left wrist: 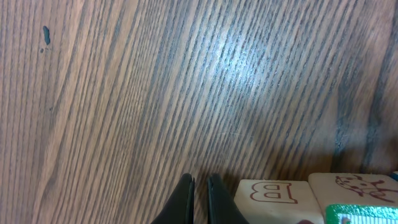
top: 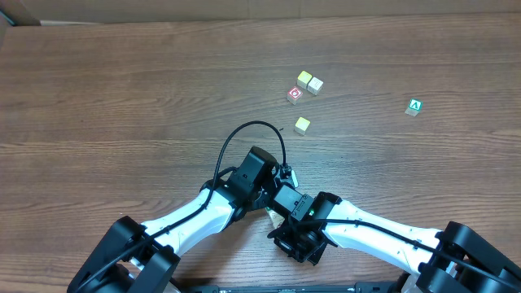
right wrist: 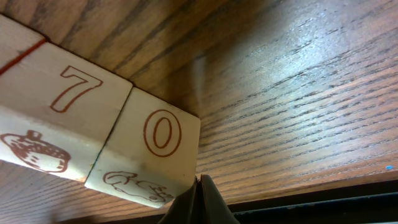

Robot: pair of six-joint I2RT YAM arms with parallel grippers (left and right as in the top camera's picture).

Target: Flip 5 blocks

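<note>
Blocks wait at the near middle of the table (top: 122,98): the "0" block (right wrist: 157,146) touches the "7" block (right wrist: 65,106) beside the right gripper (right wrist: 200,200), and the "B" block (left wrist: 273,198) lies just right of the left gripper (left wrist: 200,194). Both finger pairs are pressed together, empty. No flip shows as done; probably all five are left.

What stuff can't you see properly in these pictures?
- Overhead: whatever lies under the left arm and right arm is hidden.
- Overhead: the picture on the red-marked block is too small to read.
- Left wrist: the B block and green-edged block are cut off by the bottom edge.
- Right wrist: the 7 block is cut by the left edge.
</note>
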